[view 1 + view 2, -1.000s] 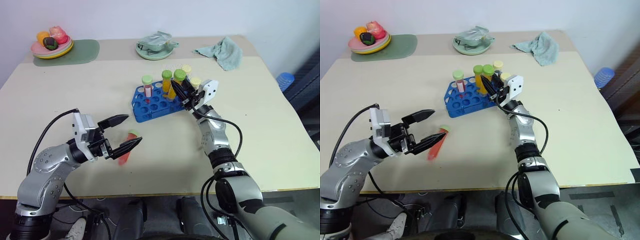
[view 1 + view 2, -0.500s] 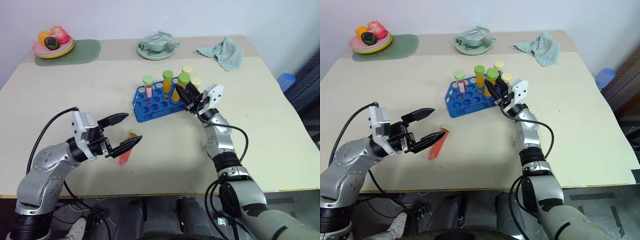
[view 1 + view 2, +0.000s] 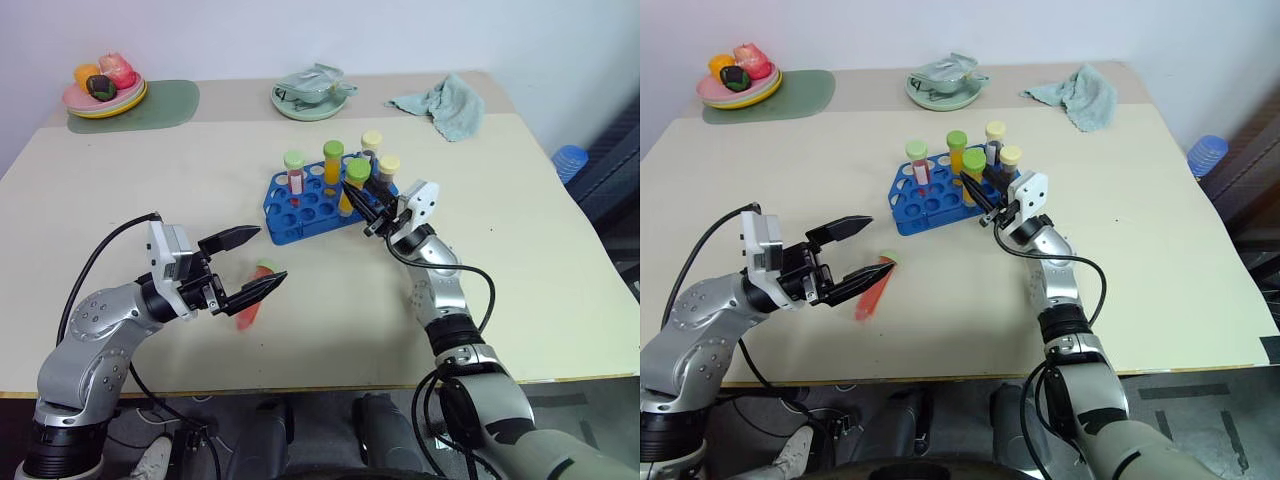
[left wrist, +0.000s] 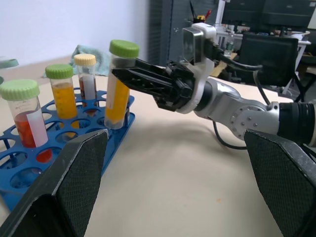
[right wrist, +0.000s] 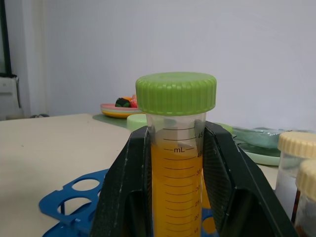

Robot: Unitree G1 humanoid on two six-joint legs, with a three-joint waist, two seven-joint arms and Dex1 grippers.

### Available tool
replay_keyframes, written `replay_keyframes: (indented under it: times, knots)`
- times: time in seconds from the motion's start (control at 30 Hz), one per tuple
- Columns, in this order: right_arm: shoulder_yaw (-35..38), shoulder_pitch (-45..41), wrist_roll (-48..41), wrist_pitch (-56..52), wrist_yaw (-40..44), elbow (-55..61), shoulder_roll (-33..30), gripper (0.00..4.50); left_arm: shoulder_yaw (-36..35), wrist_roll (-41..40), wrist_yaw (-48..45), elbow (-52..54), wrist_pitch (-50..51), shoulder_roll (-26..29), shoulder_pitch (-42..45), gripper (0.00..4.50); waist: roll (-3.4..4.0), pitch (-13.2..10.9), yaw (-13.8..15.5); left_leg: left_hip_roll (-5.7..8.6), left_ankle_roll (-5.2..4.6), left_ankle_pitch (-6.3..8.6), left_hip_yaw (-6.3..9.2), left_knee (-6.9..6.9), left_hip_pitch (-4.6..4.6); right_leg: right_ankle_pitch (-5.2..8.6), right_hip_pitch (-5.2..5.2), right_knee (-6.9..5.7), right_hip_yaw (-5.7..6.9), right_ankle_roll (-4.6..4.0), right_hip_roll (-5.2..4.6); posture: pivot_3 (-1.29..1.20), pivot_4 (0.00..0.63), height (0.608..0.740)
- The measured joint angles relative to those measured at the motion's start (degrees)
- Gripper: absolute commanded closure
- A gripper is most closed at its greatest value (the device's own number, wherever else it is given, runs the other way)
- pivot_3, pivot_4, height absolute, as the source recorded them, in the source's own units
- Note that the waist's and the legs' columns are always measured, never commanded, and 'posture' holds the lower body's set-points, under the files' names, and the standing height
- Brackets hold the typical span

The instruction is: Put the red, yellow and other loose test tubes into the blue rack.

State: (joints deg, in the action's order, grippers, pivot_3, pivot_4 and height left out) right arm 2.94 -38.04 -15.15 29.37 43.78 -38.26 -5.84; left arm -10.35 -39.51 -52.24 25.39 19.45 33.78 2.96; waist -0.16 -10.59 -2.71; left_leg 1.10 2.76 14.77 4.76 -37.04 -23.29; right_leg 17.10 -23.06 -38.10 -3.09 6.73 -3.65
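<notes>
Yellow tube (image 3: 350, 187) upright, pinched by right hand (image 3: 372, 212), at rack's (image 3: 290, 218) 3 o'clock edge. Left hand (image 3: 252, 264) spread, red tube (image 3: 254, 300) below its lower finger.

red tube (image 3: 249, 303) partly hidden behind left tool (image 3: 255, 264), blurred

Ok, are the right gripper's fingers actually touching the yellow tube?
Touching. In the right wrist view both fingers press against the sides of the yellow tube just under its green cap, with no gap on either side.
</notes>
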Motion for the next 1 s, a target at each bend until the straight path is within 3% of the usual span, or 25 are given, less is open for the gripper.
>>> replay_keyframes:
  times: [0.57, 1.0]
  knots:
    - [0.9, -4.0, 0.2, 0.0, 0.4, -6.3, -0.3, 3.68, 0.0, 0.0, 1.1, 0.3, 0.0, 0.0, -1.1, 0.0, -0.01, 0.0, 0.1, 0.0, 0.0, 0.01, -0.02, 0.14, 0.79, 0.01, 0.82, 0.13, -0.01, -0.02, -0.02, 0.0, 0.15, 0.74]
    - [4.4, -7.9, -1.0, -2.8, -0.3, -11.0, -2.0, 3.68, 0.0, 0.0, 1.1, 0.3, 0.0, 0.0, -1.0, 0.0, 0.0, 0.0, 0.1, 0.0, -0.01, 0.01, -0.02, 0.16, 0.8, 0.01, 0.8, 0.12, -0.03, -0.02, -0.02, 0.0, 0.15, 0.74]
